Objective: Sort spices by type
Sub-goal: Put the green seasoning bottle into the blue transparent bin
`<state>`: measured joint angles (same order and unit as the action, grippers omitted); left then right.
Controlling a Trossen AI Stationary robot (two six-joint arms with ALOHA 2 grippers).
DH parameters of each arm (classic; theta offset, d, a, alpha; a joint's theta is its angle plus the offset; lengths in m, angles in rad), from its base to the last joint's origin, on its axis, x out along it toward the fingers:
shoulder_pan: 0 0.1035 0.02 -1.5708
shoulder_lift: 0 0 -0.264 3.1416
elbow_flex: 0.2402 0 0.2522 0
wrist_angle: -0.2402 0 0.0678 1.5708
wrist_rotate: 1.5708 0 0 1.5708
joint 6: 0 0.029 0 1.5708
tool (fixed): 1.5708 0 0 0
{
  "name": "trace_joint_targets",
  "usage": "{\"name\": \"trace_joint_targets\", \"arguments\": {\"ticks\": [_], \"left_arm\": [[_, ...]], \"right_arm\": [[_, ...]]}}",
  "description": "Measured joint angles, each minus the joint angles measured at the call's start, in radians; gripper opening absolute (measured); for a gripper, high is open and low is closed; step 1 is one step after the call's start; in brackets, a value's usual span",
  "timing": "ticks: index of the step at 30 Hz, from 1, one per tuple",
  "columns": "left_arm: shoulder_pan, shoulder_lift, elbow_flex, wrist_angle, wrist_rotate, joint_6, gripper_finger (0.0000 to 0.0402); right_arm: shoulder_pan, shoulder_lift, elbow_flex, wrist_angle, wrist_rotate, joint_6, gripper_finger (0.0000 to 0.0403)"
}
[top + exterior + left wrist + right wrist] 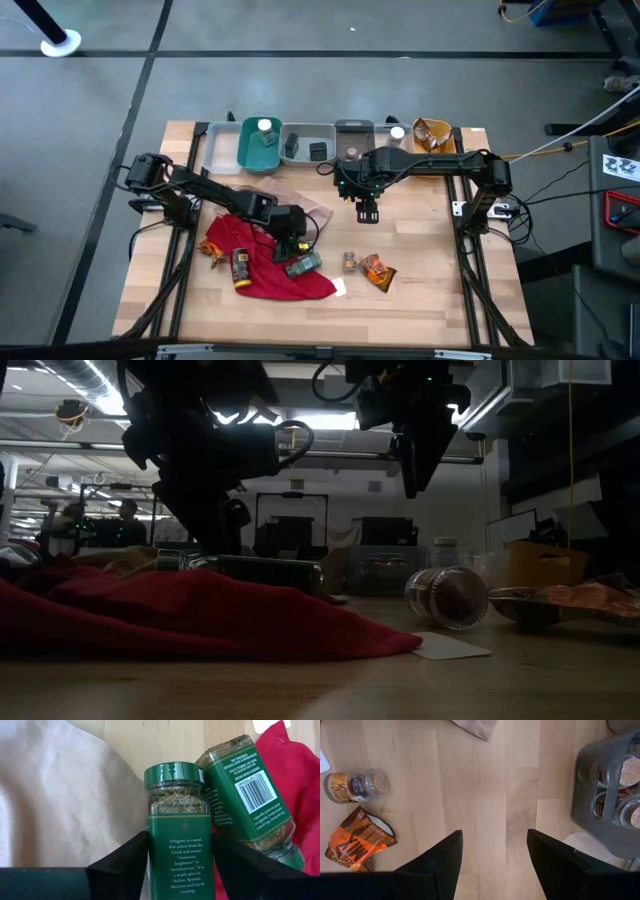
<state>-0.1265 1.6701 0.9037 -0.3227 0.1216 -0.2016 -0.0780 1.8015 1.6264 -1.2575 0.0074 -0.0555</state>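
My left gripper [180, 837] is part open around a green-capped, green-labelled oregano jar [175, 795], over the edge of the red cloth [265, 262] beside the tan cloth [55, 795]. A second green jar [247, 795] lies on its side on the red cloth right beside it. My right gripper [495, 835] hangs open above bare table [367, 213], touching nothing. A small brown jar [355, 786] lies on its side next to an orange crinkly packet [357, 837]. Another dark jar [240, 268] lies on the red cloth. My left gripper has the oregano jar between its two open fingers, one on each side of the labelled body [181, 865], below the cap [172, 774]. The jar runs along the fingers, cap end pointing away from the wrist. Whether it is clear of the cloth, I cannot tell.
A row of bins stands along the far edge: teal [248, 150] with a white-capped jar [264, 127], grey [300, 135], dark grey [600, 815] holding several jars, and yellow [432, 135]. A white card [340, 288] lies near the cloth's corner. Bare wood lies under the right gripper.
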Motion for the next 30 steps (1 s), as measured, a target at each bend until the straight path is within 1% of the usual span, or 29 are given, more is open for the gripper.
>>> {"name": "trace_joint_targets", "arguments": {"ticks": [7,13,17,20,23,26,30], "left_arm": [[0.0,0.014,-0.001,0.022,-0.006,-0.002,0.0199],[-0.006,0.015,-0.002,0.029,-0.05,-0.022,0.0199],[-0.013,0.016,-0.003,0.033,-0.055,-0.035,0.0199],[-0.023,0.017,-0.003,0.035,-0.062,-0.035,0.0209],[-0.025,0.026,-0.013,0.02,-0.065,-0.045,0.0228],[-0.021,0.023,-0.007,0.046,-0.066,-0.049,0.0246],[-0.014,0.022,-0.008,0.048,-0.067,-0.042,0.025]], "right_arm": [[0.0,0.0,0.0,0.003,0.0,0.001,0.0223],[0.0,0.0,0.0,0.003,0.0,0.002,0.0223],[0.0,0.0,0.0,0.003,0.0,0.002,0.0223],[0.0,0.0,0.0,0.003,0.0,0.002,0.0223],[0.0,0.0,0.0,0.003,0.0,0.002,0.0223],[0.0,0.0,0.0,0.003,0.0,0.002,0.0223],[0.0,0.0,0.0,0.005,0.0,0.001,0.0223]]}}
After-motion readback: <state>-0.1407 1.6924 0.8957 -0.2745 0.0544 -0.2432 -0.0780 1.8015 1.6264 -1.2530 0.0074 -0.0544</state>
